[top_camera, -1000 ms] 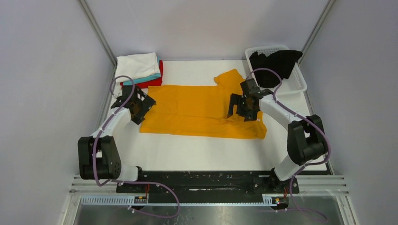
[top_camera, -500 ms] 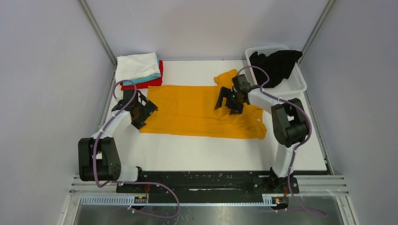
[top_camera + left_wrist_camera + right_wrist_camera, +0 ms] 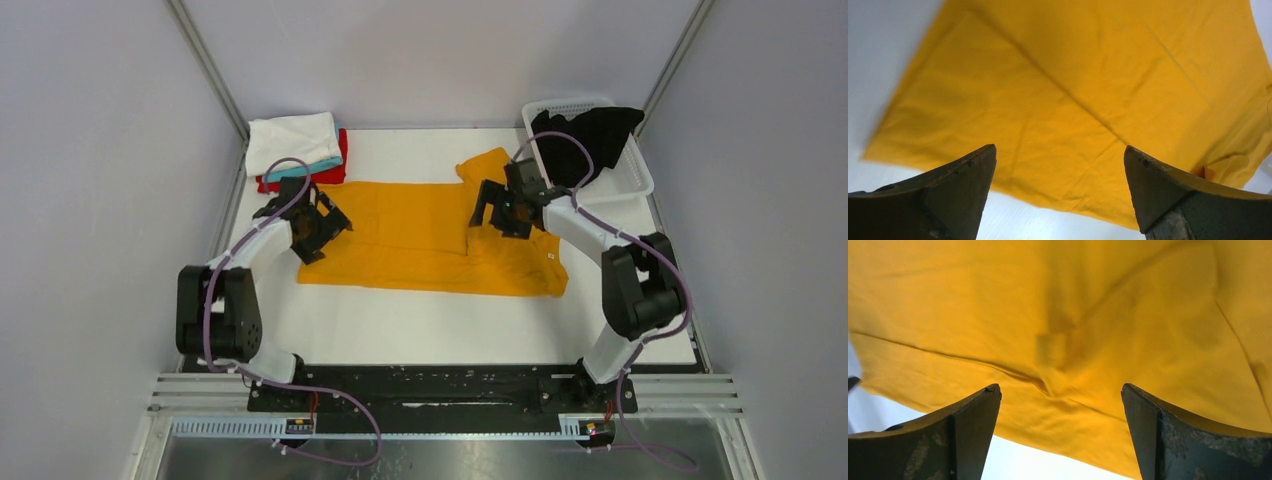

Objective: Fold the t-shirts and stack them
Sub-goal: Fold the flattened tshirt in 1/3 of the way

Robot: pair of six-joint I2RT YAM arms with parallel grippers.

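Left claw (image 3: 1060, 150) gapes wide and empty, with the mustard-orange t-shirt (image 3: 410, 240) spread flat on the counter (image 3: 420, 320) beneath it. Right claw (image 3: 1060, 389) is equally wide and empty over the shirt's opposite end. Both arms reach inward.

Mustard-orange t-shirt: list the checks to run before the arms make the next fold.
1. Left gripper open, empty: ok.
2. Right gripper open, empty: ok.
3. Each gripper above one end of the mustard-orange cotton t-shirt: ok.
4. Contact with the cloth: none.
5. Folded white, teal and red shirt stack apart from it: cannot tell.
6. Black cotton t-shirt in white plastic lattice basket, out of the way: ok.
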